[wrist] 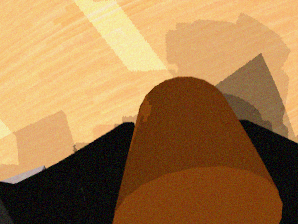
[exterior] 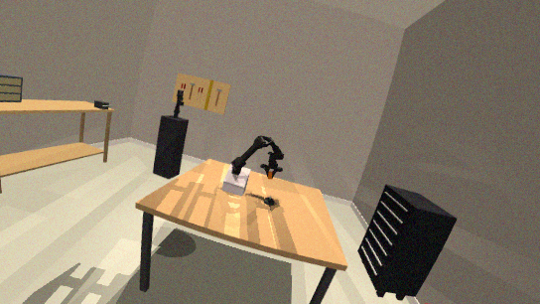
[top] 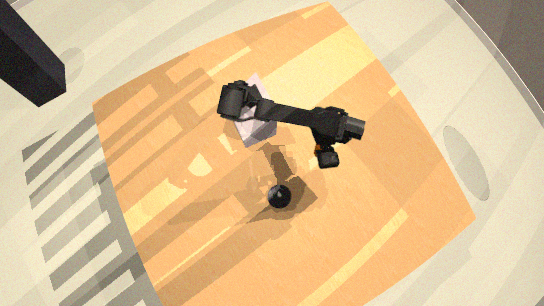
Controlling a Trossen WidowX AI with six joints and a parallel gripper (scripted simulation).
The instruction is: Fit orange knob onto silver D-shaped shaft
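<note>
The orange knob point(top: 318, 148) point(exterior: 270, 175) point(wrist: 215, 195) is held upright between the fingers, lifted above the table. My gripper point(exterior: 270, 172) point(wrist: 185, 131) is shut on it, with a black finger on each side in the wrist view. The dark round pedestal point(top: 279, 197) point(exterior: 270, 202) stands on the table in shadow, apart from the knob and nearer the middle of the table. Its shaft shows only as a faint glint in the top view, and its flat side cannot be made out. The knob's underside and hole are hidden.
The arm's base stands on a pale box point(top: 260, 136) point(exterior: 235, 185) at one side of the wooden table point(top: 350, 235) point(exterior: 213, 224). Strong stripes of light and shadow cross the table top. A dark drawer cabinet point(exterior: 412, 238) stands on the floor beyond the table.
</note>
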